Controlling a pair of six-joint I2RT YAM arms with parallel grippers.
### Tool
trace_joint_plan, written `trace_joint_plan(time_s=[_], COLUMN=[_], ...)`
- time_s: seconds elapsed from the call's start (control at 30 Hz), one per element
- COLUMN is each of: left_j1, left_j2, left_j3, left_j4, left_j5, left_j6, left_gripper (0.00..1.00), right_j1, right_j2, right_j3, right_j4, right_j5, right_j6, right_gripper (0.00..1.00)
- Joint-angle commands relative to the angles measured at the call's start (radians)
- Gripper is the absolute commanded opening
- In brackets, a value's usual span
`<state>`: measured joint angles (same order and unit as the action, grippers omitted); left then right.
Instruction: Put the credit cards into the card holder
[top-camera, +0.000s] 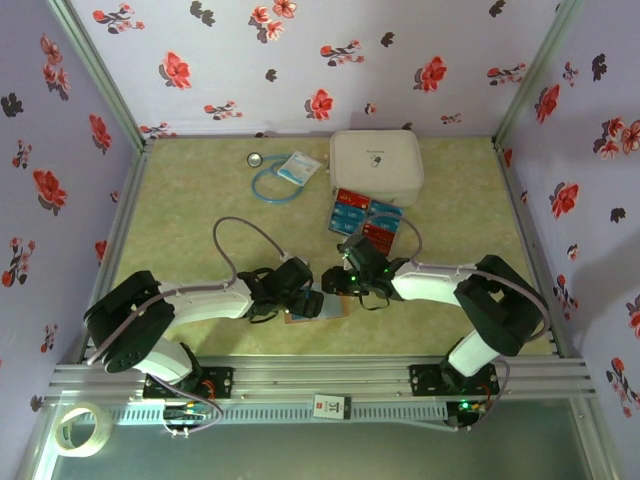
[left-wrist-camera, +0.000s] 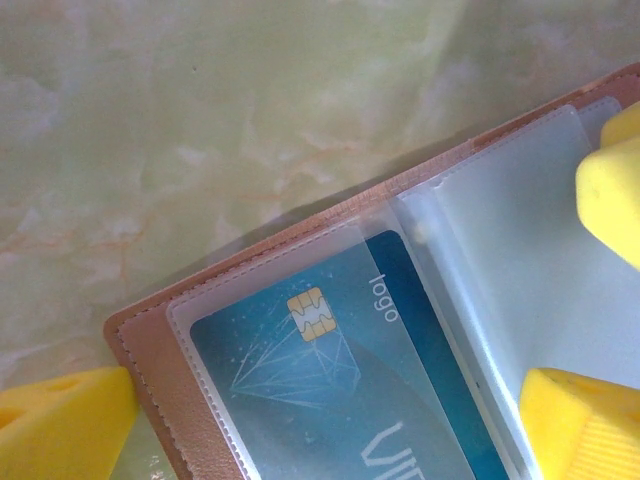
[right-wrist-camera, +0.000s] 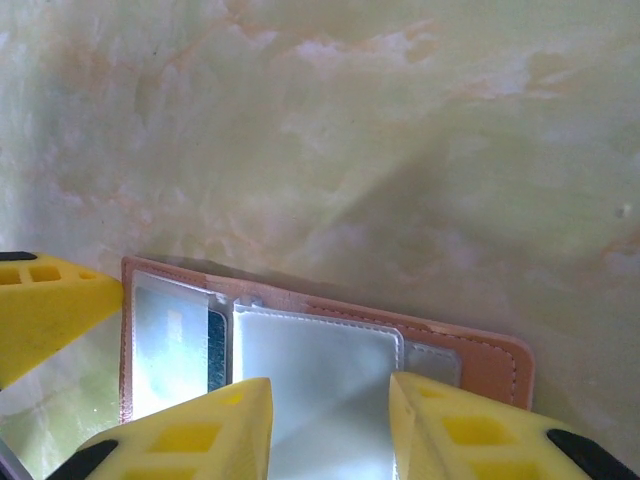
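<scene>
Top external: card holder (top-camera: 325, 311) lies opened flat on the table near the front edge, between my two grippers. The loose credit cards (top-camera: 364, 216) sit stacked well apart from it, just in front of the white zip case (top-camera: 375, 165). Left wrist: one blue card (left-wrist-camera: 330, 390) lodged in a clear sleeve of the holder. Left gripper (top-camera: 297, 288): jaws spread fully, straddling the holder's corner, grasping nothing. Right gripper (top-camera: 347, 278): jaws partly apart over an empty sleeve (right-wrist-camera: 310, 365), nothing between them. Step in hand, as I judge it: gripping the holder's clear sleeve with the right gripper. To do it well I would pin the holder with the left fingers and take the sleeve by its edge.
</scene>
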<state>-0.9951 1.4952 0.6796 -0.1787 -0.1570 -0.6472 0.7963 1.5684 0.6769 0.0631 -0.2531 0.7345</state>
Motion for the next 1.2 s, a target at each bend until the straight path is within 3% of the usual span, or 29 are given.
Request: trace_joint_plan(time_s=[0.0,0.37,0.73,0.8,1.03,1.17], left_j1=[0.0,0.0,0.0,0.0,0.0,0.0], left_j2=[0.025,0.024,0.017,0.009,-0.036,-0.04], left_j3=[-0.025,-0.026,-0.023,-0.02,0.007,0.022], left_j4=[-0.054,-0.054,-0.057,-0.06,-0.083,-0.088], left_j5=[-0.03,-0.03,-0.03,-0.03,-0.029,-0.026], left_j6=[0.012,0.012,0.013,0.013,0.021,0.026], left_gripper=[1.0,1.0,1.0,1.0,1.0,1.0], right_j1=[-0.006,-0.005,-0.005,-0.005,-0.005,-0.004], right_j2=[0.018,0.006,-0.053,-0.066,-0.042,-0.001], right_j3=[-0.02,-0.033,-0.003,0.006,0.029,0.03], right_j4=[0.021,0.009,-0.043,-0.07,-0.105,-0.076], right_j5=[-0.011,0.007,0.019,0.03,0.036,0.011], right_j6=[0.016,0.016,-0.013,-0.028,-0.061,-0.055], right_gripper=[0.36,0.42,0.4,0.36,0.1,0.03])
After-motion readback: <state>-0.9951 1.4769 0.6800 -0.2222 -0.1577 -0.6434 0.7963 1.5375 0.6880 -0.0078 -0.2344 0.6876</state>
